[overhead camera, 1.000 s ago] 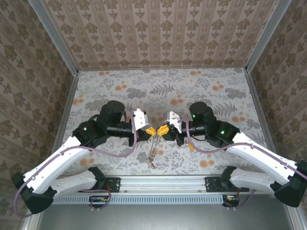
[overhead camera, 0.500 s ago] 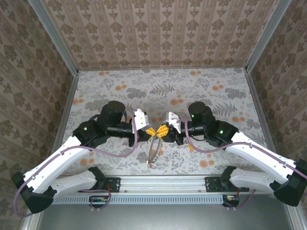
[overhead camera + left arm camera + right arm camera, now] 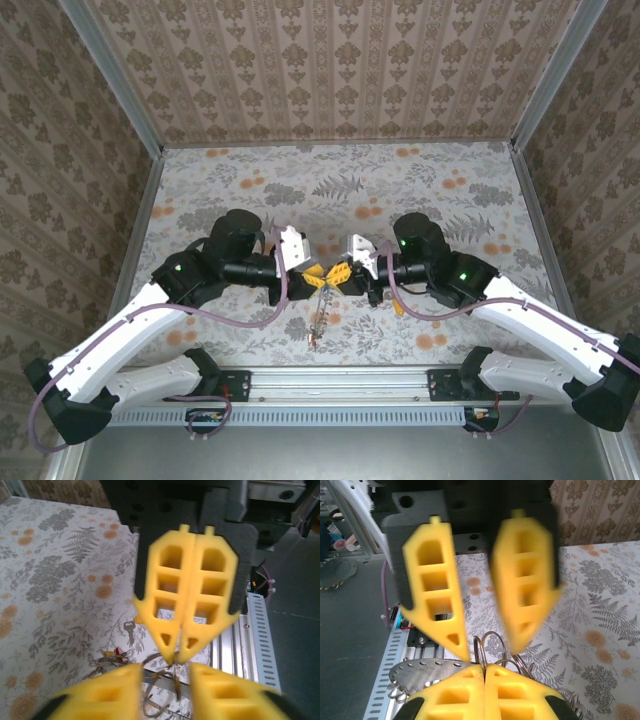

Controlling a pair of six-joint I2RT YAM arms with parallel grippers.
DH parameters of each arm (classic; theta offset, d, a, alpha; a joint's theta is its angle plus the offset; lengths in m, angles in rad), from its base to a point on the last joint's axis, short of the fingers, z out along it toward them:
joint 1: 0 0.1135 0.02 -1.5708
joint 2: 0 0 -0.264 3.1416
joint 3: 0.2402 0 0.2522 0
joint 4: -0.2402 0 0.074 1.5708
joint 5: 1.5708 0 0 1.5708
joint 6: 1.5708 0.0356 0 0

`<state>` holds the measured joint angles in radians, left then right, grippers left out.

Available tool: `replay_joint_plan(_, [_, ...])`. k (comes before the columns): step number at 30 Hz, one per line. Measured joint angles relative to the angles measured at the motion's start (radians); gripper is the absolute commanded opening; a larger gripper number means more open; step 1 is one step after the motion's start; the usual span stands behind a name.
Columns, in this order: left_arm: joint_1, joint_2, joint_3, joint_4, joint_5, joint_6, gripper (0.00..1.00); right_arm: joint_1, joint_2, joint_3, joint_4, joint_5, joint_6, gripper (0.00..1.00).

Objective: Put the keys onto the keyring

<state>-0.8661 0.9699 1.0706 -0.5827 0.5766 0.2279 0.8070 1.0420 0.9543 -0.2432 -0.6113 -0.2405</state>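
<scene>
Two grippers meet tip to tip above the patterned table (image 3: 450, 200), over its middle and toward the near edge. The right gripper (image 3: 338, 274) has its yellow fingers pressed flat together, pinching the thin wire of the keyring (image 3: 321, 303). The left wrist view shows those closed tips gripping a loop. The left gripper (image 3: 315, 272) is partly open and still opening. Seen from the right wrist, its fingers (image 3: 432, 605) sit apart on either side of the ring's upright loops, and I cannot tell if they touch the wire. From the pinch, the keyring trails toward the near edge and ends at a red tag (image 3: 315, 343). In the left wrist view a silver key (image 3: 129, 630) shows against the table just left of the closed fingertips. Whether that key is threaded on the ring cannot be told.
</scene>
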Motion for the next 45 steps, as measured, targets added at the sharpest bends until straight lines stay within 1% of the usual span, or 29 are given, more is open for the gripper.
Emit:
replay_joint_plan(1, [0.000,-0.008,-0.002,0.005,-0.011,-0.007,0.93,0.002,-0.005,0.000,0.001,-0.001,0.000,0.00])
replay_joint_plan(2, [0.000,-0.021,-0.004,0.007,-0.021,-0.014,0.94,0.002,-0.010,0.000,0.002,-0.002,0.000,0.00])
replay_joint_plan(3, [0.000,-0.043,-0.011,0.010,-0.032,-0.024,0.92,0.002,-0.018,-0.001,0.005,-0.002,0.001,0.00])
replay_joint_plan(5, [0.000,-0.097,-0.027,0.010,-0.047,-0.048,0.83,0.001,-0.029,-0.005,0.017,-0.003,0.005,0.00])
replay_joint_plan(7, [0.000,-0.163,-0.043,0.010,-0.050,-0.082,0.67,-0.001,-0.039,-0.015,0.038,-0.005,0.010,0.00])
replay_joint_plan(12, [-0.004,-0.260,-0.071,0.023,-0.027,-0.143,0.47,-0.009,-0.043,-0.033,0.071,-0.023,0.028,0.00])
replay_joint_plan(13, [-0.005,-0.266,-0.079,0.035,-0.019,-0.154,0.45,-0.009,-0.043,-0.037,0.081,-0.025,0.034,0.00])
replay_joint_plan(17, [-0.018,-0.258,-0.121,0.078,0.000,-0.184,0.43,-0.011,-0.055,-0.060,0.118,-0.027,0.060,0.00])
replay_joint_plan(19, [-0.023,-0.245,-0.143,0.104,0.000,-0.196,0.39,-0.011,-0.068,-0.069,0.135,-0.031,0.071,0.00])
replay_joint_plan(21, [-0.026,-0.223,-0.151,0.127,0.002,-0.205,0.32,-0.011,-0.080,-0.077,0.153,-0.035,0.085,0.00])
replay_joint_plan(23, [-0.034,-0.193,-0.151,0.156,0.003,-0.209,0.31,-0.011,-0.089,-0.085,0.175,-0.041,0.096,0.00])
replay_joint_plan(25, [-0.037,-0.175,-0.151,0.172,-0.002,-0.209,0.33,-0.013,-0.100,-0.098,0.192,-0.044,0.111,0.00])
replay_joint_plan(30, [-0.040,-0.169,-0.151,0.195,-0.005,-0.209,0.33,-0.015,-0.106,-0.114,0.211,-0.051,0.133,0.00])
replay_joint_plan(34, [-0.043,-0.167,-0.151,0.220,-0.005,-0.208,0.26,-0.015,-0.106,-0.116,0.226,-0.055,0.143,0.00])
replay_joint_plan(37, [-0.048,-0.162,-0.151,0.230,-0.005,-0.206,0.15,-0.015,-0.106,-0.118,0.241,-0.055,0.144,0.00])
replay_joint_plan(38, [-0.051,-0.159,-0.151,0.232,-0.005,-0.207,0.14,-0.015,-0.106,-0.118,0.245,-0.055,0.144,0.00])
replay_joint_plan(45, [-0.056,-0.140,-0.151,0.232,-0.005,-0.201,0.14,-0.015,-0.101,-0.119,0.249,-0.055,0.148,0.00])
